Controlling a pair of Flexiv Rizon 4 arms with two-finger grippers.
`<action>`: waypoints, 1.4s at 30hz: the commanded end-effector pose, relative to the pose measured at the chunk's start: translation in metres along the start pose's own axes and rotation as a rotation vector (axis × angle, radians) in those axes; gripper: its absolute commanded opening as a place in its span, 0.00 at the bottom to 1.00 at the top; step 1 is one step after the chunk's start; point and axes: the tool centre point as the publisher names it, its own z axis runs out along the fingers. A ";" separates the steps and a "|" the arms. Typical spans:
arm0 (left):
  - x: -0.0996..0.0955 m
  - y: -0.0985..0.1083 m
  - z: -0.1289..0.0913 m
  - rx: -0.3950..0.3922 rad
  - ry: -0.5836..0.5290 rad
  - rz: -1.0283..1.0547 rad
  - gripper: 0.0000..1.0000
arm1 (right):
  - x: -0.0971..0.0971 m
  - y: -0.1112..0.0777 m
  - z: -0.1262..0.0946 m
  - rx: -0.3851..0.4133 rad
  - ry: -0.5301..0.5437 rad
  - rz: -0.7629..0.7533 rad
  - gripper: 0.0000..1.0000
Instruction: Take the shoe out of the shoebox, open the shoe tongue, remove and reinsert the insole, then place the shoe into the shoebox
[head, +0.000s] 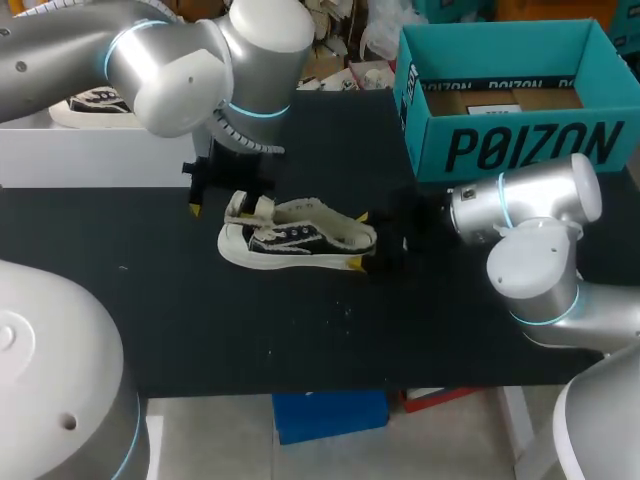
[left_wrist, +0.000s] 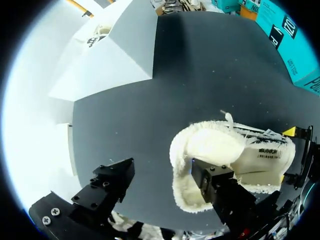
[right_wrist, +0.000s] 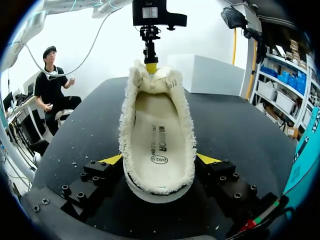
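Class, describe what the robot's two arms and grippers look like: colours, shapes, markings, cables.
The left arm and right arm are rounded silver-grey tubes with white joint caps and thin cyan rings. The left gripper and right gripper are black, blocky, studded with screws, with yellow fingertips. A red-and-green cable runs beside the right gripper's base.

Flat black matte tabletop (head: 300, 340), dotted with tiny pale flecks (head: 346, 312) near its middle. A large white rectangular box (head: 90, 158) stands at the tabletop's far left corner, and a black-and-white low sneaker (head: 95, 103) lies inside it.
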 end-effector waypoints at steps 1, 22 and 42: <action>-0.006 0.005 -0.006 0.019 0.021 0.017 1.00 | -0.002 -0.001 0.000 0.002 -0.001 0.002 0.00; 0.054 -0.001 -0.074 0.010 0.247 1.465 0.00 | -0.002 -0.001 0.000 0.002 -0.001 0.002 0.00; 0.070 -0.013 -0.081 0.027 0.361 1.559 0.00 | -0.002 -0.001 0.000 0.002 -0.001 0.002 0.00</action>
